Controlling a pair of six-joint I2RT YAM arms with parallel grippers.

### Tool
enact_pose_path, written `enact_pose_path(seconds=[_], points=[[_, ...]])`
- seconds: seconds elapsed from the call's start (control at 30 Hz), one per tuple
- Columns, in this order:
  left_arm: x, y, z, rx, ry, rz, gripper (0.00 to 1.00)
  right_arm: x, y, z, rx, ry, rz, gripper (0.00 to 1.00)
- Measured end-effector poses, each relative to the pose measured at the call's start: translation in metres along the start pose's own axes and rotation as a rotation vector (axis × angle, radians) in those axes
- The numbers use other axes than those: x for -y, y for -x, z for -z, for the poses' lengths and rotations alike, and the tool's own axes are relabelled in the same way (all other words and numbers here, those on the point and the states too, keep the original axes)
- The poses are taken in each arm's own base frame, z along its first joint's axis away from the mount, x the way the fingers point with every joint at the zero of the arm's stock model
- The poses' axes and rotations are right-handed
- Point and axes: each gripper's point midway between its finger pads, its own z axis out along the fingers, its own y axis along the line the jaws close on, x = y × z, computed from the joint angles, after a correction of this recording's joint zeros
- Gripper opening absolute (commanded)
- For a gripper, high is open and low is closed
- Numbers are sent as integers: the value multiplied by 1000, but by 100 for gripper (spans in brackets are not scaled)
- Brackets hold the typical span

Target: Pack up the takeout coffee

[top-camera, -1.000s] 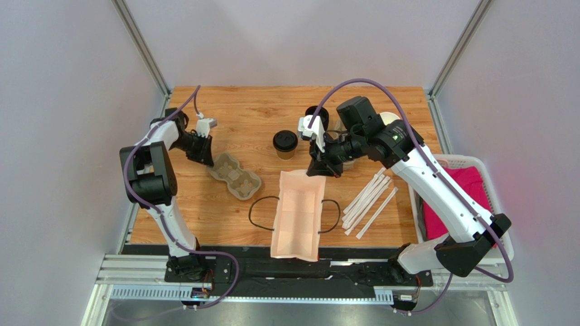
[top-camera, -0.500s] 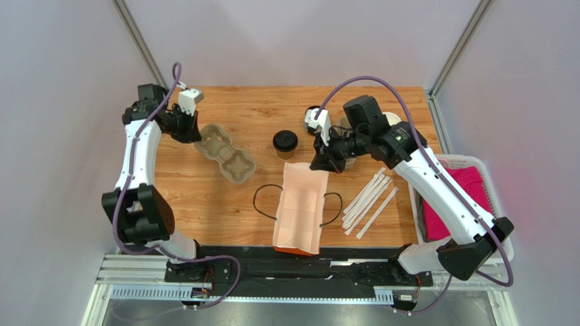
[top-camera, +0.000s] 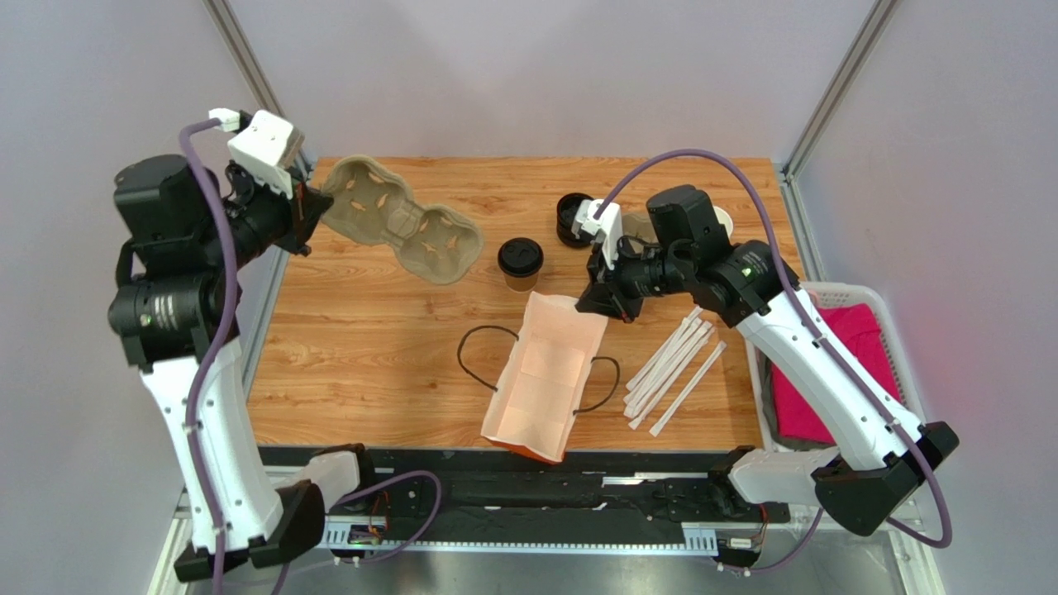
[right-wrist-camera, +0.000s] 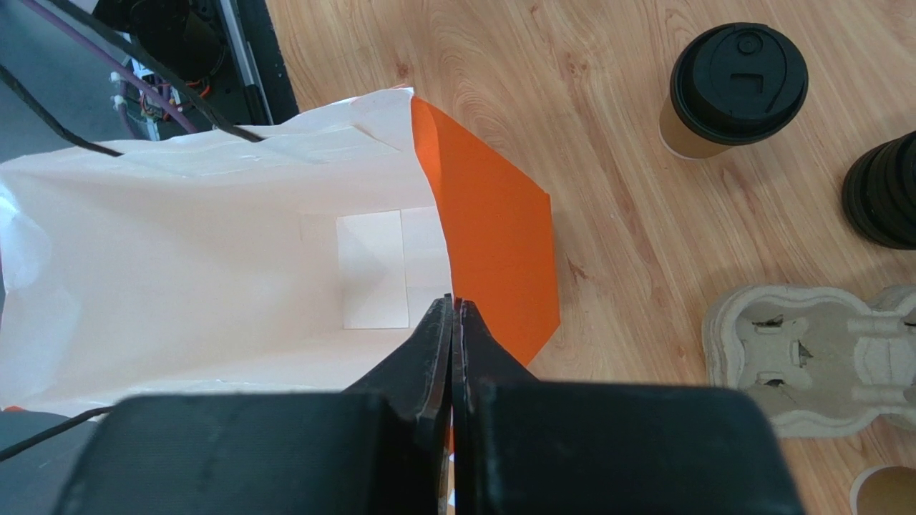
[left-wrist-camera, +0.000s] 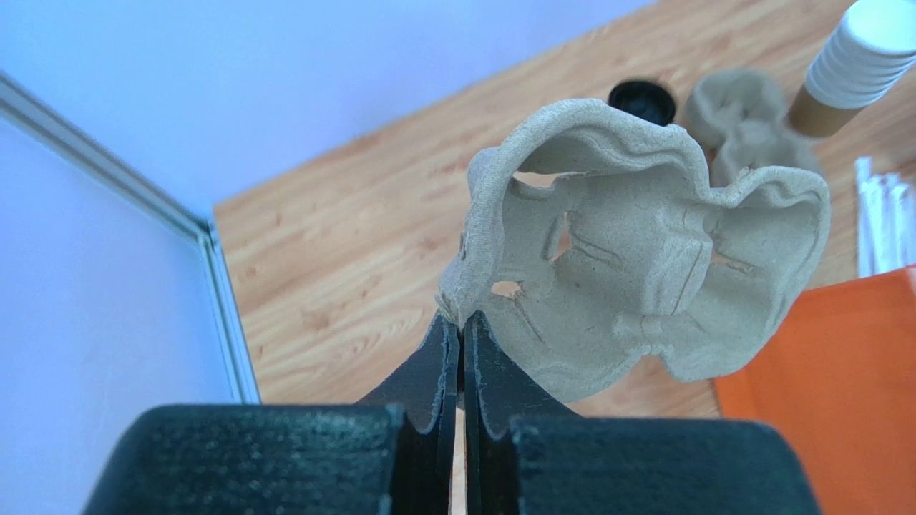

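Note:
The takeout coffee point(top-camera: 520, 260), a tan cup with a black lid, stands upright on the table just behind the bag; it also shows in the right wrist view point(right-wrist-camera: 736, 86). My left gripper point(top-camera: 311, 211) is shut on the rim of a pulp cup carrier point(top-camera: 404, 229) and holds it in the air over the table's back left; the left wrist view shows the jaws point(left-wrist-camera: 462, 319) pinching its edge point(left-wrist-camera: 645, 268). My right gripper point(top-camera: 594, 301) is shut on the far rim of a paper bag point(top-camera: 540, 378), orange outside and white inside point(right-wrist-camera: 215, 247), holding its mouth open point(right-wrist-camera: 453, 306).
A stack of black lids point(top-camera: 574, 220), a second pulp carrier point(right-wrist-camera: 817, 354) and a stack of lidless cups point(left-wrist-camera: 860, 64) sit behind the right gripper. White wrapped straws point(top-camera: 677, 366) lie right of the bag. A white basket point(top-camera: 869, 304) with pink cloth is at the right edge.
My left arm has lifted the pulp carrier off the table, up and to the back left. My right gripper has kept hold of the bag's rim, so the bag stays open.

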Motion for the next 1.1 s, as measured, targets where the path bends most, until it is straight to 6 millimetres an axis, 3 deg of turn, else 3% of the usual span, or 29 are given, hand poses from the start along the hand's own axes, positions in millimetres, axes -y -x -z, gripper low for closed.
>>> enact_pose_path(seconds=[0.13, 0.27, 0.47, 0.6, 0.9, 1.1], points=[[30, 35, 32, 113, -33, -20, 0, 3, 2, 0, 11, -12, -15, 0], [47, 51, 52, 171, -58, -23, 0, 5, 2, -1, 19, -20, -34, 0], [71, 74, 62, 216, -162, -62, 0, 9, 0, -2, 17, -28, -75, 0], [89, 86, 58, 239, -259, -109, 0, 13, -1, -8, 3, -27, -98, 0], [160, 65, 29, 167, -510, -362, 0, 21, 6, -19, -3, -12, -116, 0], [184, 48, 5, 125, -513, -586, 0, 21, 17, -18, 18, -5, -105, 0]])
